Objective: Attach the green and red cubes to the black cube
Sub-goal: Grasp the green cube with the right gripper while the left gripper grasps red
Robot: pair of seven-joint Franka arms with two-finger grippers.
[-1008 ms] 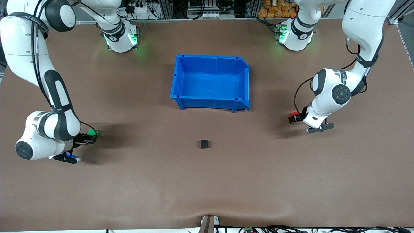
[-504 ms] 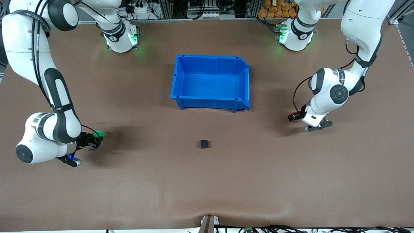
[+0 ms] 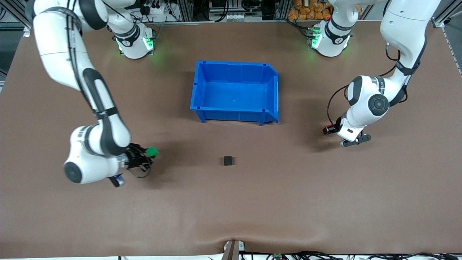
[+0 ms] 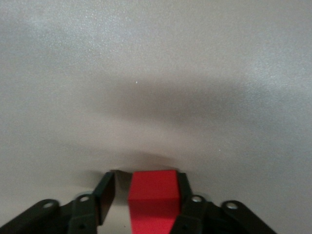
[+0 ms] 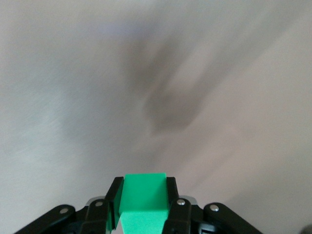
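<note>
Front view: your right gripper [image 3: 149, 154] carries the green cube [image 3: 153, 151] over open table toward the right arm's end, its fingers [image 5: 171, 192] clamped on the cube's two sides — the right wrist view shows the green block pinched squarely between them. The black cube [image 3: 227, 160] sits alone on the table, nearer the front camera than the blue bin [image 3: 235, 112], and well apart from both grippers. From the right gripper's fingers it lies straight along the table toward the left arm's end, at about the same depth in the view — that line is what your coming move likely turns on. Your left gripper [image 3: 330, 130] is low at the table near the left arm's end, around the red cube [image 3: 329, 127]. In the left wrist view one finger [image 4: 185, 191] touches the red cube [image 4: 155, 195] while a gap shows at the other, so you cannot yet call it clamped. Of the two, the right gripper looks somewhat nearer the black cube, and it has its cube in hand.
</note>
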